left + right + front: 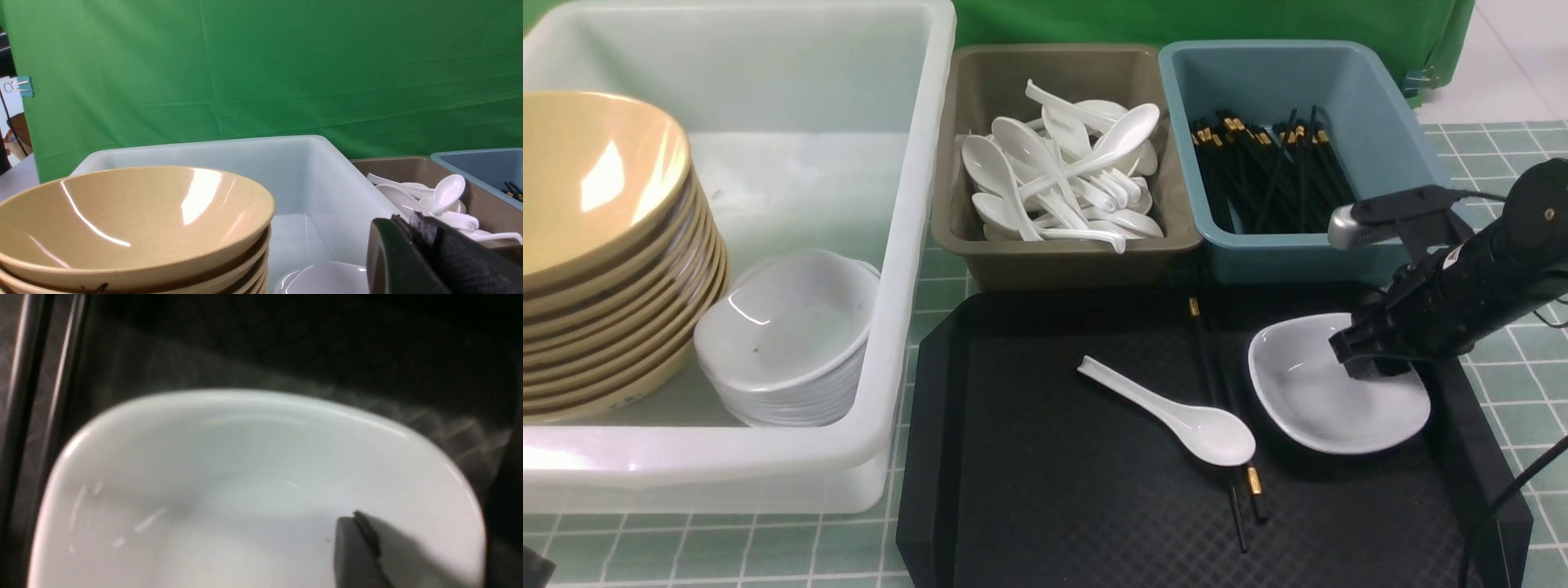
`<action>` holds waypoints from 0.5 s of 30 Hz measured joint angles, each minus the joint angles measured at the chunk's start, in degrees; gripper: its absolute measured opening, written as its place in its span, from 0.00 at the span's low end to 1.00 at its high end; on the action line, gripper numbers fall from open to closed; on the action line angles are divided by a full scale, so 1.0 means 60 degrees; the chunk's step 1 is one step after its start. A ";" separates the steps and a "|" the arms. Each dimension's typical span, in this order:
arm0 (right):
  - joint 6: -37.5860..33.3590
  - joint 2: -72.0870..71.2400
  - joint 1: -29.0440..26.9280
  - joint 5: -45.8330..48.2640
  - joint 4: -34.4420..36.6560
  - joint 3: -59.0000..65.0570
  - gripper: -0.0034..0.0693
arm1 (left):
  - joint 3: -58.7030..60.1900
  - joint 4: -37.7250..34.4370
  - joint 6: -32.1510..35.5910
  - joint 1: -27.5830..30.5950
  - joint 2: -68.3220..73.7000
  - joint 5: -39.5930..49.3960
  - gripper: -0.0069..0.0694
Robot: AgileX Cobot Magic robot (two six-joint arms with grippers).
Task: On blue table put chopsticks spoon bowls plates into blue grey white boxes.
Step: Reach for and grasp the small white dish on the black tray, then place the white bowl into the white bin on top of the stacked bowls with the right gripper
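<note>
On the black tray [1054, 506] lie a white spoon [1176, 412], a pair of black chopsticks [1207, 351] and a white bowl [1307, 400]. My right gripper [1368, 367] is over the bowl's right side. In the right wrist view its tips [356, 517] look closed together inside the bowl [245, 477], holding nothing; the chopsticks [24, 375] lie beside the bowl. My left gripper [408, 222] is shut and empty, beside the white box [318, 163]. Its tip just shows at the bottom left corner of the front view.
The white box [907, 269] holds a stack of tan bowls [596, 188] and a stack of white bowls [784, 327]. The grey box [1062, 265] holds several white spoons. The blue box [1290, 261] holds several black chopsticks.
</note>
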 joint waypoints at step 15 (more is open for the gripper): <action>-0.1178 -0.3046 0.0325 0.1539 0.1187 -0.0389 0.15 | 0.0000 0.0061 0.0000 0.0000 0.0000 0.0109 0.10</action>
